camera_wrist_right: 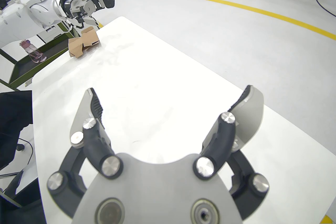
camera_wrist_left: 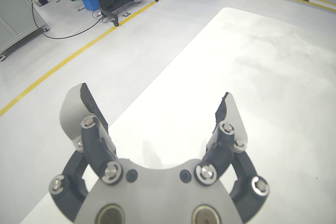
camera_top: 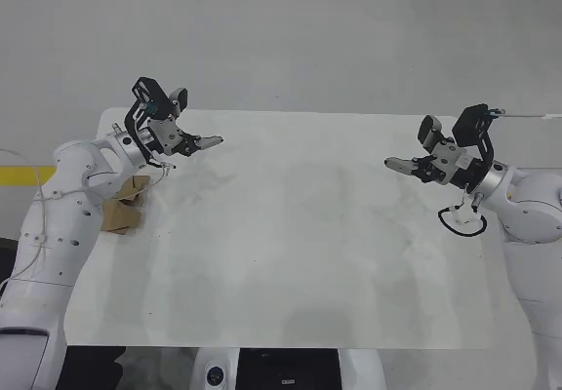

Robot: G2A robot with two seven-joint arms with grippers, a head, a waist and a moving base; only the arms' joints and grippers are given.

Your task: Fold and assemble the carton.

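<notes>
A brown cardboard carton [camera_top: 125, 207] lies at the left edge of the white table [camera_top: 301, 253], partly under my left arm; the right wrist view shows the carton [camera_wrist_right: 84, 42] with its flaps standing loose. My left gripper [camera_top: 208, 144] hangs open above the table's back left part, to the right of the carton, with nothing between its fingers [camera_wrist_left: 84, 104]. My right gripper [camera_top: 398, 165] is open and empty above the table's right side, facing the left one, its fingers [camera_wrist_right: 90, 104] spread wide.
The table's far edge [camera_wrist_left: 183, 51] runs close to the left gripper. A low green cart with a pink bottle [camera_wrist_right: 31, 51] stands beyond the table's left end. A black cable loop [camera_top: 461, 219] hangs under the right wrist.
</notes>
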